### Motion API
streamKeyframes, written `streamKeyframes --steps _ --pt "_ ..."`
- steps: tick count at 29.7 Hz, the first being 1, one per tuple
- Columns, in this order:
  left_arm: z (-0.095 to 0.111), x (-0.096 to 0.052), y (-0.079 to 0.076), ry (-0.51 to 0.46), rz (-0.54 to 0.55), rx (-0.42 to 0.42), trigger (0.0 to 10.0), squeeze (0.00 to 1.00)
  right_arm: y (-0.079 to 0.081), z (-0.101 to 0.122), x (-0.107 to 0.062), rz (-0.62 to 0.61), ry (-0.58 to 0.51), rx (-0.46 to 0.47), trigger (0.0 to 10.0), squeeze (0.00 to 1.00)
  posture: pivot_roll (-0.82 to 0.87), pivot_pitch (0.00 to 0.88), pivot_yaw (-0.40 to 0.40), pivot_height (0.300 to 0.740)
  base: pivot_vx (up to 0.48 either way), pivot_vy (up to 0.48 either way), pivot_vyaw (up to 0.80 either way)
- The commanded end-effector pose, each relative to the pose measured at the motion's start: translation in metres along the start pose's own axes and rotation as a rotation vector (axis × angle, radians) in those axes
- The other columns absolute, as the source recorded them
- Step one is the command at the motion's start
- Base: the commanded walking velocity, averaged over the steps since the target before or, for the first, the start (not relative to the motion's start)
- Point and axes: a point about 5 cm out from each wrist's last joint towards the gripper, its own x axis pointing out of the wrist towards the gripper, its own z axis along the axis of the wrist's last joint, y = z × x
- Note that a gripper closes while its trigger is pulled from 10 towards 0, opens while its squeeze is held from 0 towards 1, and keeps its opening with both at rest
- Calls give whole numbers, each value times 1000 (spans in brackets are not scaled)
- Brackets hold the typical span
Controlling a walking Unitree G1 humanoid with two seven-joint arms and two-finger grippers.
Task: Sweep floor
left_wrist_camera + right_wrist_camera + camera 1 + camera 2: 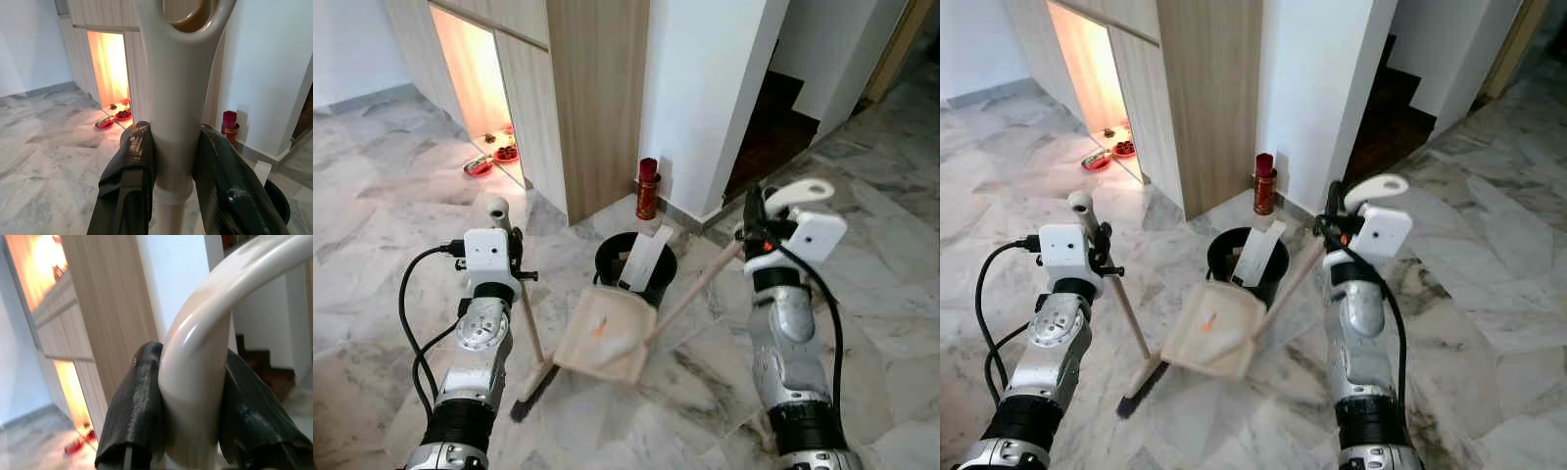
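My left gripper (514,257) is shut on the cream handle of a broom (530,328), whose dark bristles (530,394) rest on the marble floor. In the left wrist view both black fingers (129,171) clamp the handle (176,112) just below its hanging hole. My right gripper (754,230) is shut on the looped handle of a beige dustpan (605,335). The pan is lifted and tilted beside a black bin (636,266), with a small orange scrap (598,326) lying in it. A white strip (646,257) sticks out of the bin.
A red canister (648,188) stands against the white wall behind the bin. Red dishes (480,166) sit on the floor by a lit alcove at the wooden cabinet (597,98). A dark stairway (773,127) opens at the right. Open marble floor (372,245) spreads to the left.
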Motion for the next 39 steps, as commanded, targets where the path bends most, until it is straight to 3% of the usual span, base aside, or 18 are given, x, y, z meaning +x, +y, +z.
streamKeyframes --steps 1,6,9,27,39 --pt "13 1 1 -75 4 8 10000 0 9 20 8 15 -86 32 10000 0 15 0 -33 740 0 0 0" --pt "15 4 -1 -80 3 5 10000 0 19 27 10 14 -108 69 10000 0 16 0 -32 740 0 0 0" --pt "16 5 -3 -77 5 2 10000 0 21 28 10 14 -114 46 10000 0 15 0 -30 740 0 0 0" --pt "14 3 -1 -73 -2 10 10000 0 -10 41 29 -53 -145 -77 10000 0 23 0 -36 740 0 0 0" --pt "15 3 1 -76 -2 21 10000 0 -9 36 31 -68 -129 -71 10000 0 22 0 -32 740 20 0 0"
